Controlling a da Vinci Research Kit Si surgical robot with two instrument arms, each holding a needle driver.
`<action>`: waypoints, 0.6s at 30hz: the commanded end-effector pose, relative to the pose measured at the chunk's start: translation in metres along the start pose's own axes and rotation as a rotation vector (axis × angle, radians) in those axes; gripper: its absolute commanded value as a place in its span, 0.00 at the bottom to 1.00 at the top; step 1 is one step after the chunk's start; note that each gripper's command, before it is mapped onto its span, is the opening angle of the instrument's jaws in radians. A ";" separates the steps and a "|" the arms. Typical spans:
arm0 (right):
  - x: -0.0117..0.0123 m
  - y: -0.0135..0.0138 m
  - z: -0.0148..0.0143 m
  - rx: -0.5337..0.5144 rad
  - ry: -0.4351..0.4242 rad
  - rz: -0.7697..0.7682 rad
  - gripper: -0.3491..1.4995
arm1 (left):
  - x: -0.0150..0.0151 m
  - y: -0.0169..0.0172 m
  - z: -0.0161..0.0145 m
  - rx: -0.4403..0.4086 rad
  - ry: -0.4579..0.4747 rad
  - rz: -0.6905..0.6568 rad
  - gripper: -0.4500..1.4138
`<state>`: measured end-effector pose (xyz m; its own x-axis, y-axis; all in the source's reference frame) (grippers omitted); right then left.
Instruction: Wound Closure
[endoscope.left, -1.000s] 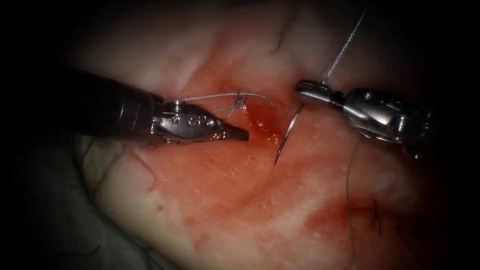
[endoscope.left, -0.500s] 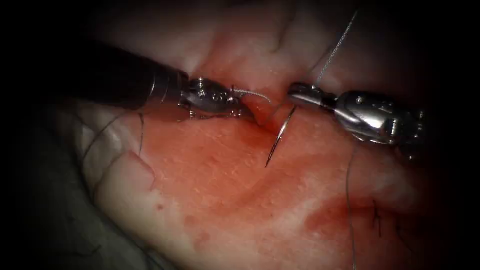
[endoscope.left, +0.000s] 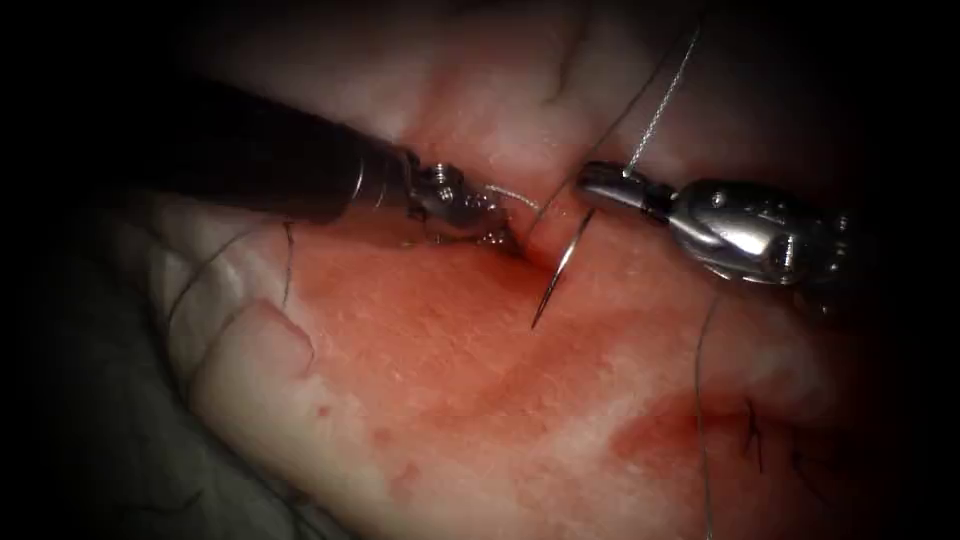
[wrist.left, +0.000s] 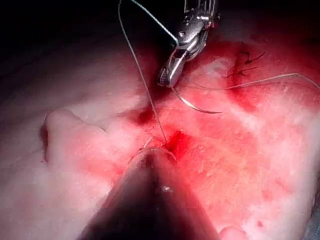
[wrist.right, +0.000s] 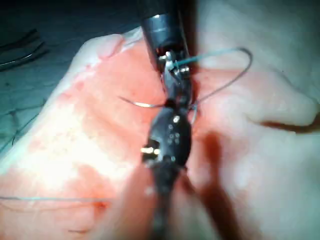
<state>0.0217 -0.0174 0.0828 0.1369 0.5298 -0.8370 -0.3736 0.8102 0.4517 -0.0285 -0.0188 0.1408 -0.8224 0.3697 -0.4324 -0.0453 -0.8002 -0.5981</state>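
Needle (endoscope.left: 562, 262) right of cut (endoscope.left: 525, 250)

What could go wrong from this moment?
1. The right tool holds the needle near its thread end, the point free above the tissue; it could swivel in the jaws.
2. The left tool is at the cut among thread; it might snag it.

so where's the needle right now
In the endoscope view the needle hangs free above the tissue, just right of the cut, held near its thread end by the right tool.
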 end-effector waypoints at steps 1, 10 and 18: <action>-0.0007 -0.0005 0.0006 0.002 -0.002 -0.005 0.00 | 0.0007 0.0000 0.0007 -0.039 -0.036 -0.064 0.00; -0.0009 0.0007 0.0006 -0.016 -0.017 -0.048 0.00 | 0.0030 -0.0009 0.0017 -0.160 -0.196 -0.256 0.00; -0.0019 0.0036 0.0018 -0.090 -0.087 -0.169 0.00 | 0.0007 0.0014 -0.0008 -0.215 -0.259 -0.234 0.00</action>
<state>0.0211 -0.0147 0.0860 0.2858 0.4103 -0.8660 -0.4200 0.8659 0.2717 -0.0281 -0.0192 0.1385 -0.9216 0.3749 -0.1003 -0.1495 -0.5815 -0.7997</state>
